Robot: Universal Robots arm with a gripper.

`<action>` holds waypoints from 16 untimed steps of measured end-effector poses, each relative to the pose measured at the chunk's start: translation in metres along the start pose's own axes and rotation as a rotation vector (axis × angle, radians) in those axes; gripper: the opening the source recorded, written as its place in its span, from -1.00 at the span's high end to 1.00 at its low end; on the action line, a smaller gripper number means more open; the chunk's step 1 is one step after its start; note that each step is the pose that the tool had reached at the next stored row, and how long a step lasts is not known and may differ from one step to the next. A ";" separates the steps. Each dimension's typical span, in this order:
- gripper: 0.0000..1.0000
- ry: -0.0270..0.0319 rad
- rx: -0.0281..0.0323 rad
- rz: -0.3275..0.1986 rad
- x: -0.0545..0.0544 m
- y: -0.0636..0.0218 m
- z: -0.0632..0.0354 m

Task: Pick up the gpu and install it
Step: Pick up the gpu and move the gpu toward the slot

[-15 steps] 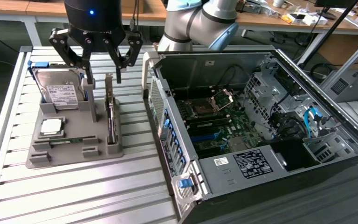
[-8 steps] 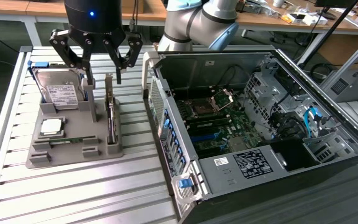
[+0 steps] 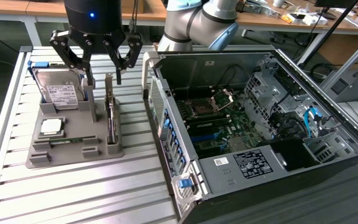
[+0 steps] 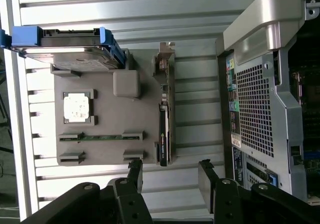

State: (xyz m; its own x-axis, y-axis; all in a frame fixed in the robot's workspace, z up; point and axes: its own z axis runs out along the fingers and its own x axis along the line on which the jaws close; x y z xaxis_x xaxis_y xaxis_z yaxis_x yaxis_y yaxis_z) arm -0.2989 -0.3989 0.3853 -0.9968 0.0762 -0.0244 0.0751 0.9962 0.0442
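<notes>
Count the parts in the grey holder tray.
4: hard drive at one end, CPU next to it, memory stick beyond the CPU, gpu standing on edge nearest the computer case. None looks hidden.

Grey holder tray (image 3: 67, 153) on slatted table (image 3: 73, 196): hard drive (image 3: 61, 92) upright at far end, processor chip (image 3: 51, 126) flat, green memory stick (image 3: 73, 140) in slot. Open computer case (image 3: 229, 170) beside tray.

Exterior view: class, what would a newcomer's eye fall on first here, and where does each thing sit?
First comes the open computer case on the exterior view's right, with its motherboard laid bare. Next is the black gripper, open, hanging over the grey holder on the exterior view's left. It is just above the hard drive and the gpu, which stands on edge.
</notes>
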 end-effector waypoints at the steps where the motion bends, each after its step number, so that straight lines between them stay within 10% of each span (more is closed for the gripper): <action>1: -0.14 0.0000 0.0000 0.000 0.000 0.0000 0.0003; 16: -0.14 -0.0001 0.0000 0.000 0.000 -0.0002 0.0041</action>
State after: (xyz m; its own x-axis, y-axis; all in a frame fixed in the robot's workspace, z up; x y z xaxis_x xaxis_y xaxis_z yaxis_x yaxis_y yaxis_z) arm -0.2989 -0.3989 0.3812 -0.9968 0.0762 -0.0245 0.0751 0.9962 0.0443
